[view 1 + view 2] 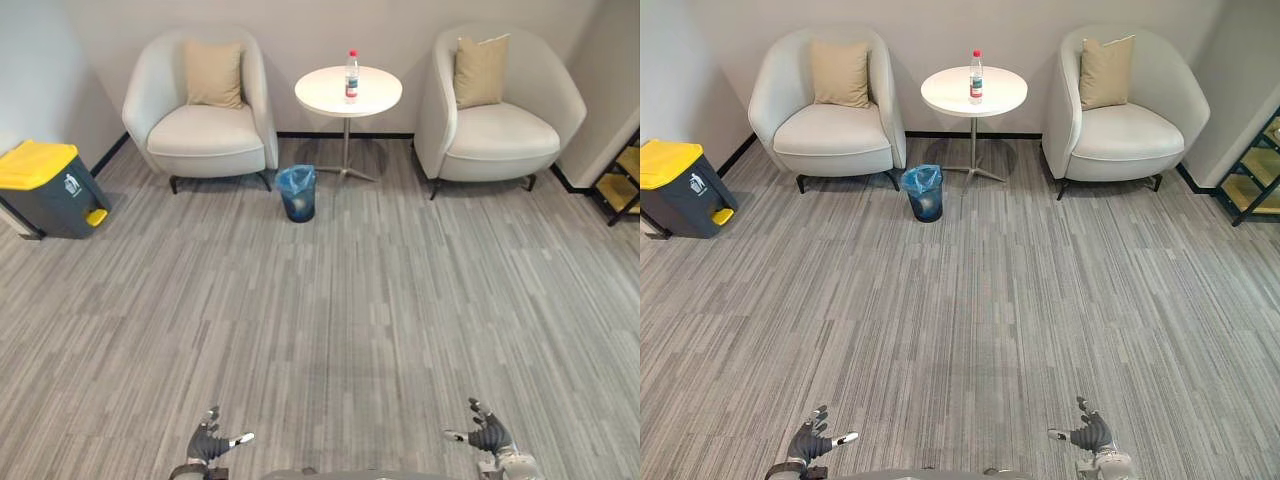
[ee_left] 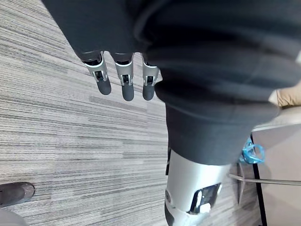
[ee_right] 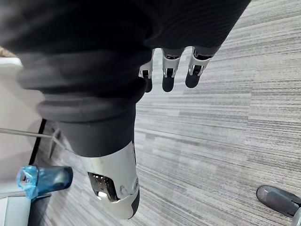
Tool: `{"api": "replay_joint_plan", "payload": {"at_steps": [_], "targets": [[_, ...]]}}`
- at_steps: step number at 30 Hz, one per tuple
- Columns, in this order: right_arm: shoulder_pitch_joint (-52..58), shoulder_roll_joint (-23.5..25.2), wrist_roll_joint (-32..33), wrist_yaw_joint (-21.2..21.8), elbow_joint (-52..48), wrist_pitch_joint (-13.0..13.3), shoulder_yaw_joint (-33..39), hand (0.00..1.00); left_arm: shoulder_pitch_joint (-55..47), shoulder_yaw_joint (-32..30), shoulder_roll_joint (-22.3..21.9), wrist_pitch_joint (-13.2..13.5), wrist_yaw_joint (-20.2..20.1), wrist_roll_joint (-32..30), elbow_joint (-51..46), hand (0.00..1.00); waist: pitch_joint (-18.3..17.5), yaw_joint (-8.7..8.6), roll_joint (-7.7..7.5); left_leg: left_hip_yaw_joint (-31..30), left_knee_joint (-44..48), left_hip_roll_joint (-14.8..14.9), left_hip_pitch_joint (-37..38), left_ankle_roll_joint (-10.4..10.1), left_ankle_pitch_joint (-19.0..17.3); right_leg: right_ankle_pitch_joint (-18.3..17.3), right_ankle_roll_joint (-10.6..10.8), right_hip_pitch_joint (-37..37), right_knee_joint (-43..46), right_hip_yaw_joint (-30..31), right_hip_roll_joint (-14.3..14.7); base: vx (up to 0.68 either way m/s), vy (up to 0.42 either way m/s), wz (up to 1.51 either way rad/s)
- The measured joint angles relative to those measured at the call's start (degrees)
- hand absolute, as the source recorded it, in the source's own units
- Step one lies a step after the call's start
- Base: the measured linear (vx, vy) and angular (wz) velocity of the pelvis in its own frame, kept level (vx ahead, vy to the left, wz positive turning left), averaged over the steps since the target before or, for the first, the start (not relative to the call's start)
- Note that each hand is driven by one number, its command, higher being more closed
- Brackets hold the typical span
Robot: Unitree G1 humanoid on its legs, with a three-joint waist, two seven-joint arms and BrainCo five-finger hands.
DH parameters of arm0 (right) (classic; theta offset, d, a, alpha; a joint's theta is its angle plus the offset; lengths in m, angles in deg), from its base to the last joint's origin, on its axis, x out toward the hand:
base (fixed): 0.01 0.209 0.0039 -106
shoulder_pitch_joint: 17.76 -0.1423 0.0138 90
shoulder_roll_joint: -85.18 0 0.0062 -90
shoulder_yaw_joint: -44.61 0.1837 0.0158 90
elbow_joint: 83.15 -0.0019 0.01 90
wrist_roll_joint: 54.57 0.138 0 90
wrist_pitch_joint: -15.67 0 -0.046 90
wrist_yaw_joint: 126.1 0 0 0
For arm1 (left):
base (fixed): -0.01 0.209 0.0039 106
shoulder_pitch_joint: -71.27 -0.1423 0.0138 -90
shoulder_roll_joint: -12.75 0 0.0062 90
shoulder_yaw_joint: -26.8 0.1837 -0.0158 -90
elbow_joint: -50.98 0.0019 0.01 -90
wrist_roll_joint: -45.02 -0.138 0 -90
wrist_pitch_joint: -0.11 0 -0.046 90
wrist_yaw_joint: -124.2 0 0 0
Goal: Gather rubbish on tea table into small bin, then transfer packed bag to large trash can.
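Small bin (image 1: 297,192) — blue-lined, upright

Two cream armchairs (image 1: 205,135) (image 1: 500,135), grey striped carpet (image 1: 330,300)

The floor (image 1: 330,300) is matt, low-pile carpet in grey streaks. The left armchair (image 1: 205,135) and right armchair (image 1: 500,130) have smooth, pale upholstery with a faint sheen. Their cushions (image 1: 213,74) (image 1: 480,70) are matt tan cloth. The tea table (image 1: 325,95) has a smooth white top on a thin bright metal stem (image 1: 347,140). The bottle (image 1: 352,77) looks like clear plastic. A glossy, crinkled blue plastic bag (image 1: 296,177) lines the small bin (image 1: 299,208). The large trash can (image 1: 45,190) is matt grey plastic with a yellow lid.
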Motion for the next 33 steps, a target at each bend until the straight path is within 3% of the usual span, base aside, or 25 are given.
{"api": "replay_joint_plan", "payload": {"at_steps": [9,19,22,24,26,27,28,29,31,33], "targets": [[-0.67,-2.19,-0.01,0.03,-1.9,-0.07,0.48,0.0,-0.05,-0.46,0.02,-0.01,-0.11,0.01,-0.06,0.0,-0.61,-0.13,0.83,0.31,-1.0,0.05,0.55,-0.53,-0.29,-0.1,0.21,0.16,-0.11,-0.15,0.12,0.05,-0.012,-0.02],[-1.42,-1.98,0.07,-0.04,-2.12,-0.88,0.5,0.0,-0.06,-0.57,-0.16,-0.19,-0.05,0.26,-0.15,0.0,-0.55,-0.1,0.75,0.64,-0.96,0.09,0.47,-1.25,-0.75,-0.72,1.18,-0.31,0.36,0.12,0.02,0.0,0.0,-0.02],[-3.25,-0.97,0.72,-0.21,-2.09,-0.98,1.12,0.0,-0.03,-0.62,-0.31,-0.26,0.15,0.71,-1.67,0.0,0.04,0.13,0.44,1.73,1.69,0.21,-2.72,-2.21,-1.6,-1.29,1.4,-4.02,3.17,1.72,-0.23,-0.02,0.013,-0.22],[-5.6,0.07,1.56,-0.47,-2.09,-1.01,1.89,0.0,0.02,-0.9,-0.73,-0.34,0.25,1.56,-4.32,0.0,1.42,0.13,0.4,2.53,5.97,0.35,-5.89,-0.76,-3.82,-3.79,1.59,-7.81,8.76,2.32,-0.66,-0.05,0.017,-0.23],[-6.51,0.63,3.02,-1.18,-2.09,-1.24,1.77,0.0,-0.04,-0.88,-0.82,-0.46,0.27,2.79,-6.74,0.0,2.77,0.32,-0.35,3.69,10.53,-0.08,-7.69,0.65,-6.98,-8.84,3.85,-12.2,17.49,3.18,-2.1,-0.06,0.041,-0.16],[-6.8,1.27,3.46,-1.62,-2.08,-1.5,1.65,0.0,-0.41,-0.87,-0.62,-0.53,0.34,3.19,-8.57,0.0,3.49,0.23,-1.37,3.61,13.87,-1.21,-8.59,1.76,-10.44,-12.74,3.8,-14.41,23.92,2.68,-3.96,0.0,0.0,0.0],[-6.81,1.41,3.64,-1.72,-2.09,-1.7,1.47,0.0,-0.41,-0.77,-0.59,-0.56,0.39,3.54,-8.96,0.0,3.79,0.12,-1.55,3.61,14.67,-1.47,-8.55,2.01,-11.35,-13.34,4.31,-15.23,26.84,2.18,-4.71,0.03,0.02,-0.08],[-7.14,1.73,4.53,-1.74,-2.09,-2.13,1.14,0.0,-0.12,-0.41,-0.55,-0.71,0.57,3.79,-9.45,0.0,4.65,0.42,-1.6,3.83,16.08,-1.45,-8.35,3.14,-12.71,-12.9,5.1,-19.11,35.19,0.07,-6.49,0.09,0.027,-0.16],[-7.3,2.28,5.09,-1.8,-2.08,-2.27,-0.59,0.0,0.63,0.66,0.21,-1.21,1.57,4.93,-10.0,0.0,6.44,0.18,-1.61,3.83,16.72,-0.74,-6.32,3.39,-14.42,-13.69,4.26,-23.78,41.29,-3.44,-8.92,0.18,0.028,-0.15],[-7.48,2.49,5.62,-1.83,-2.1,-2.27,-0.9,0.0,1.78,1.8,0.75,-1.29,2.06,5.39,-10.01,0.0,7.41,0.12,-1.11,3.45,16.19,0.98,-4.36,2.65,-15.94,-12.79,4.94,-27.43,36.96,-5.63,-9.4,0.34,-0.018,0.02]]}}
